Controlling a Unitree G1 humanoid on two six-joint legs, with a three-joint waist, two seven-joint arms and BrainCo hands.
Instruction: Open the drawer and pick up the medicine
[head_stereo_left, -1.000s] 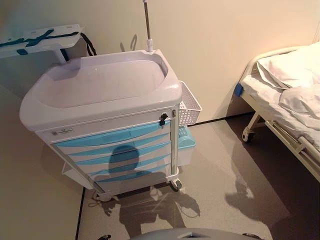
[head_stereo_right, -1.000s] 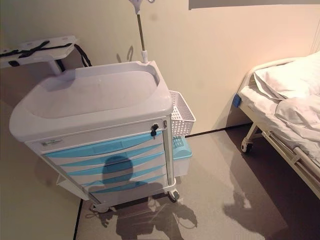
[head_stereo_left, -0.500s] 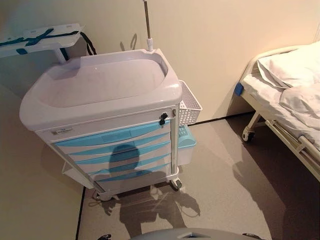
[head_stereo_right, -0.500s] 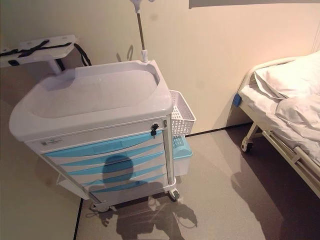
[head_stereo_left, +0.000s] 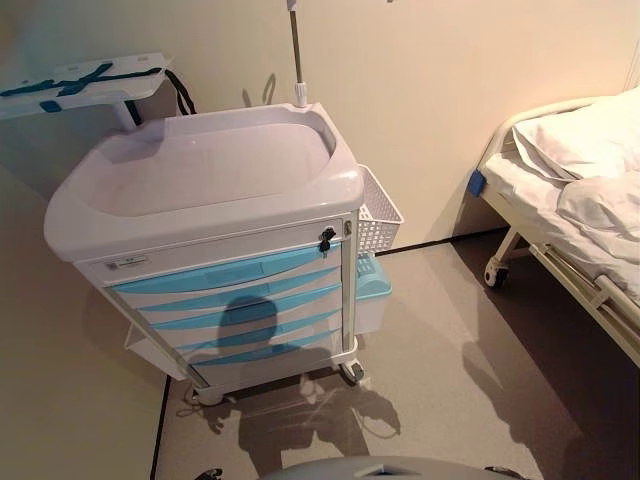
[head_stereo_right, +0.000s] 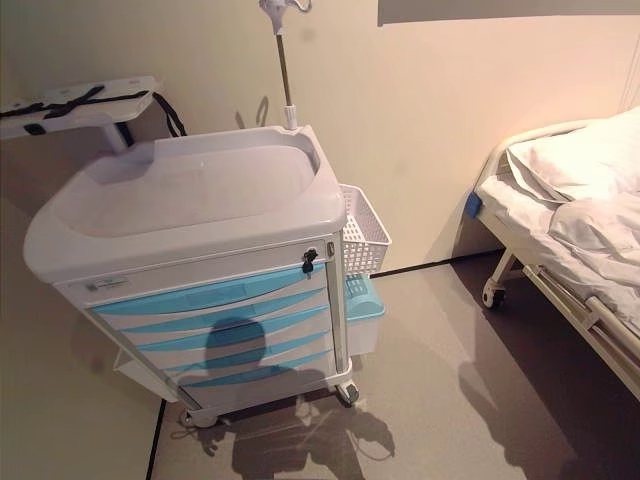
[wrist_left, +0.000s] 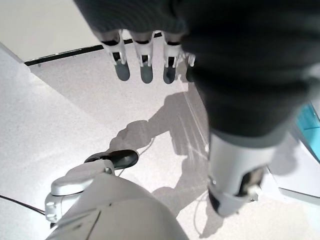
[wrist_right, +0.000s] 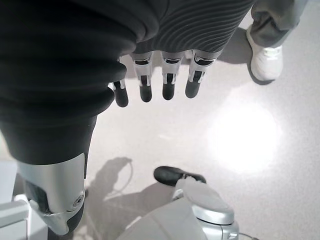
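A white medical cart (head_stereo_left: 205, 215) stands against the wall, with several light blue drawers (head_stereo_left: 230, 290) on its front, all pushed in. A small dark lock (head_stereo_left: 326, 238) sits at the top drawer's right end. No medicine shows anywhere. Neither hand appears in the eye views. In the left wrist view my left hand (wrist_left: 145, 62) hangs over the grey floor with straight fingers, holding nothing. My right hand (wrist_right: 162, 80) hangs the same way in its wrist view, open and empty.
A white wire basket (head_stereo_left: 378, 210) and a blue-lidded bin (head_stereo_left: 370, 285) hang on the cart's right side. A thin pole (head_stereo_left: 297, 55) rises behind it. A hospital bed (head_stereo_left: 575, 190) stands at the right. A person's leg and white shoe (wrist_right: 267, 55) are near my right hand.
The whole picture has shifted slightly, so the camera moved. The cart, its drawers and the bed stand as before.
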